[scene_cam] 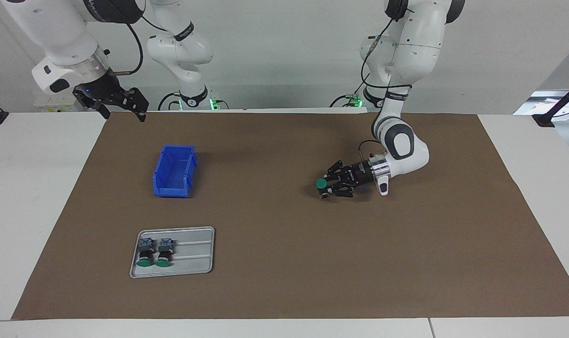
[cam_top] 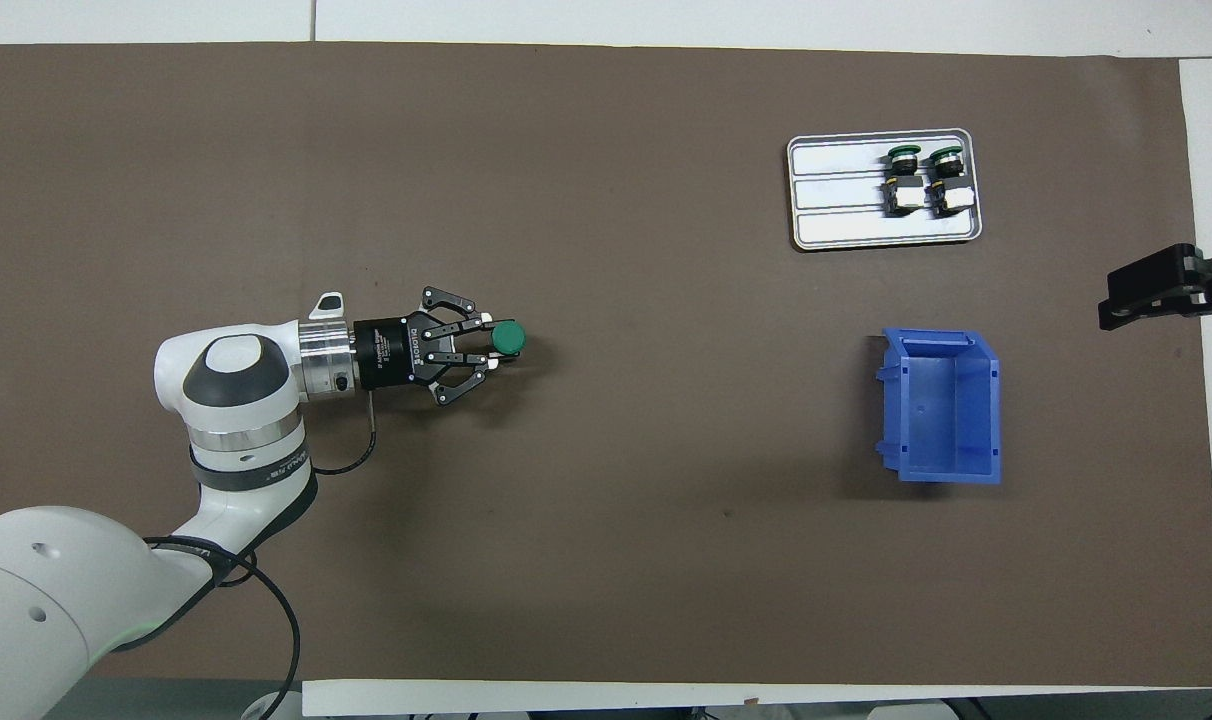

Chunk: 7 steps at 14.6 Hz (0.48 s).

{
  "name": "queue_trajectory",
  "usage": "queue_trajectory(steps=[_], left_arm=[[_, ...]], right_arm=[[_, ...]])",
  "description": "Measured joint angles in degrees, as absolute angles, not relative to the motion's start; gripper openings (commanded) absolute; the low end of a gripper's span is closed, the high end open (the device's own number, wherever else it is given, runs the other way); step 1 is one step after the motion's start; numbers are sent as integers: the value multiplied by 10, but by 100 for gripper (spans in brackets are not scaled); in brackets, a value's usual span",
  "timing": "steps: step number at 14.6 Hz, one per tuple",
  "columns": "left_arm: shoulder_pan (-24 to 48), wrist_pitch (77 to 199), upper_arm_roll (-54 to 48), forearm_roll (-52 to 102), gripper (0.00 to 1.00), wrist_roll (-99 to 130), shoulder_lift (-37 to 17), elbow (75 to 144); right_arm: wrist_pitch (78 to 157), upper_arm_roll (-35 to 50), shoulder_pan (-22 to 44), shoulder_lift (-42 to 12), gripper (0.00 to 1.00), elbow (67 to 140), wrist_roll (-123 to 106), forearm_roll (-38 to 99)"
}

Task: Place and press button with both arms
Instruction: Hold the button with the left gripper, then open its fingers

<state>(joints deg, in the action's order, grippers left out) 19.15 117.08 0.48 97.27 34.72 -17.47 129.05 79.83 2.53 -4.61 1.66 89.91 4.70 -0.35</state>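
My left gripper (scene_cam: 326, 186) (cam_top: 488, 350) lies low over the middle of the brown mat, fingers level, shut on a button (scene_cam: 320, 183) (cam_top: 508, 338) whose round green cap shows at the fingertips. I cannot tell whether the button touches the mat. Two more buttons (scene_cam: 145, 252) (scene_cam: 164, 251) lie side by side on a grey tray (scene_cam: 190, 256) (cam_top: 836, 190), green caps pointing away from the robots. My right gripper (scene_cam: 120, 104) (cam_top: 1156, 285) hangs open and empty in the air above the mat's edge at the right arm's end, and that arm waits.
A blue open bin (scene_cam: 174, 171) (cam_top: 941, 405) stands empty on the mat, nearer to the robots than the tray. The brown mat (scene_cam: 284, 263) covers most of the white table.
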Motion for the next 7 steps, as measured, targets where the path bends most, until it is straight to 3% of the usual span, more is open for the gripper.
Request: queue_trajectory(steps=[1,7], left_arm=[[191,1172,6,973,100,347,-175,1292],[190,1172,7,973,100,347,-175,1294]], right_arm=[[798,25,-46,17,99,899,47,-4],[798,25,-46,17,99,899,47,-4]])
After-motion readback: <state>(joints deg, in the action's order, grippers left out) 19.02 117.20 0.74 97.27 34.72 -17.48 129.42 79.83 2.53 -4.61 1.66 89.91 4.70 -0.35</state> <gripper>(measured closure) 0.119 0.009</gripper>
